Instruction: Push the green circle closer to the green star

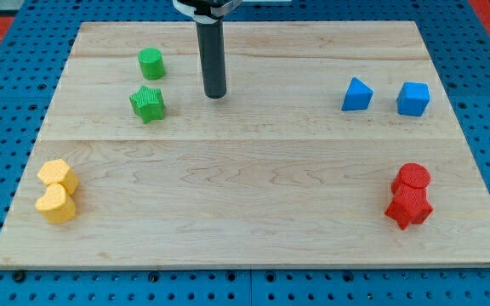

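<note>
The green circle (150, 63) sits near the view's top left of the wooden board (245, 195). The green star (147, 104) lies just below it, with a small gap between them. My tip (215, 95) rests on the board to the right of both green blocks, roughly level with the star and a block's width or more away from it. It touches neither block.
A blue triangle (356, 94) and a blue cube (413, 99) sit at the view's right. A red circle (411, 178) and a red star (408, 206) are at the lower right. A yellow hexagon (58, 175) and a yellow heart (55, 205) are at the lower left.
</note>
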`<state>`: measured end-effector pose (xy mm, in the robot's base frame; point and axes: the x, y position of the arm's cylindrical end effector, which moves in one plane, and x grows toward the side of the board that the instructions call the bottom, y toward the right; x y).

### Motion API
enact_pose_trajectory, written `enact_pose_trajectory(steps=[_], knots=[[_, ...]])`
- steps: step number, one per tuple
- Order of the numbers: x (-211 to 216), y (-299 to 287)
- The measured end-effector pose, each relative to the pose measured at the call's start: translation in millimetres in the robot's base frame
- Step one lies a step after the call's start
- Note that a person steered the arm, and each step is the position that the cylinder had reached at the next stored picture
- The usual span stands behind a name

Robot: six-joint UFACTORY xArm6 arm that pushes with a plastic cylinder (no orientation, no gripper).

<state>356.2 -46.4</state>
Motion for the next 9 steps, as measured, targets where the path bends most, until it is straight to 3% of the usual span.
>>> enact_pose_trajectory(steps=[2, 3, 4, 6, 7, 9], knots=[[-13.9, 0.2], [-61.4, -19.5], [-81.6, -90.7], [-59.3, -161.3], [-26.2, -150.2], [6.3, -220.9]])
